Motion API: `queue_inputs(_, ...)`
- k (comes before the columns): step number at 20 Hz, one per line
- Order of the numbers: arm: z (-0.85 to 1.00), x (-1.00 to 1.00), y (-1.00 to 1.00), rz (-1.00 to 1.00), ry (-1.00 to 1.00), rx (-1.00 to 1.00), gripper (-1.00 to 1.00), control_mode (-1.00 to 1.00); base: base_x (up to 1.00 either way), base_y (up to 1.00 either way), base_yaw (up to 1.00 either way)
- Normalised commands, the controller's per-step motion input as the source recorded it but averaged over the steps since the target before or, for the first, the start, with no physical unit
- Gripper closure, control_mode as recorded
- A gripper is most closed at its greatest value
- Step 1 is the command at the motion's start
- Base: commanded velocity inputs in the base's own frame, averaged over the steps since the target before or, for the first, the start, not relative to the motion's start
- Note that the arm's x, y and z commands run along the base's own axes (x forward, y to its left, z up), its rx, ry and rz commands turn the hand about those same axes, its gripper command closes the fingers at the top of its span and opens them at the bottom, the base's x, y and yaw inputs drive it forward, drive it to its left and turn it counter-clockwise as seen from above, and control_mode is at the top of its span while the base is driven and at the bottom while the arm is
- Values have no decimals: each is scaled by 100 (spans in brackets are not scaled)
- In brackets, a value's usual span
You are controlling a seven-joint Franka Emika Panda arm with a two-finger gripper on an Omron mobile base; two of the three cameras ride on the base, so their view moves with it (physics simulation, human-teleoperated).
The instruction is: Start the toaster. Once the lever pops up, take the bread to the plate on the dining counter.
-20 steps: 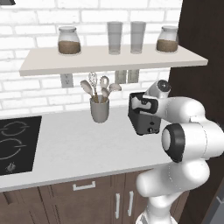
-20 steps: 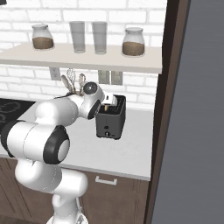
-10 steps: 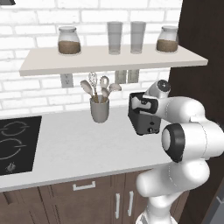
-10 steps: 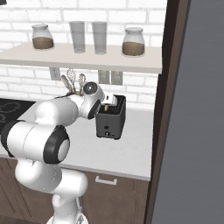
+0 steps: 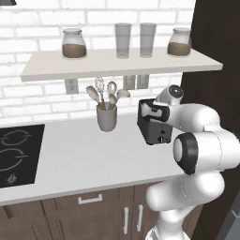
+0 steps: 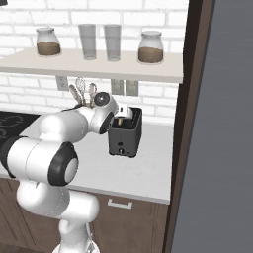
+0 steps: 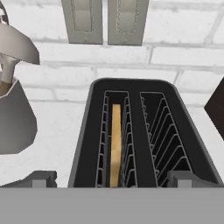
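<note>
- Nothing has shifted over the last second: gripper [image 7: 111, 178] stays poised above the toaster [image 5: 153, 125], jaws spread wide, grasping nothing
- Bread [image 7: 115, 144] sits in the left slot; starting the toaster appears still pending

Black toaster [image 5: 152, 126] on white worktop [image 5: 84, 154], arm's hand above it, grey utensil cup [image 5: 107, 117] beside

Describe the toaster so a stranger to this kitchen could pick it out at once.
Find the long wall shelf holding jars and glasses. On the white worktop below it stand two things: a grey cup of utensils and, nearer the dark wall panel, the toaster. It is the black box with two top slots.
</note>
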Motion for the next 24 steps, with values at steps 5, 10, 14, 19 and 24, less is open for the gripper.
queue_inputs(5, 3, 0, 0, -2, -2, 0, -100, -100, 0, 0, 0)
queue_inputs(10, 0, 0, 0, -1, 0, 1, -100, -100, 0, 0, 0)
queue_inputs(14, 0, 0, 0, 0, 0, 4, -100, -100, 0, 0, 0)
queue_inputs(19, -1, 0, 0, 0, 0, 2, -100, -100, 0, 0, 0)
queue_inputs(24, 0, 0, 0, 0, 0, 0, -100, -100, 0, 0, 0)
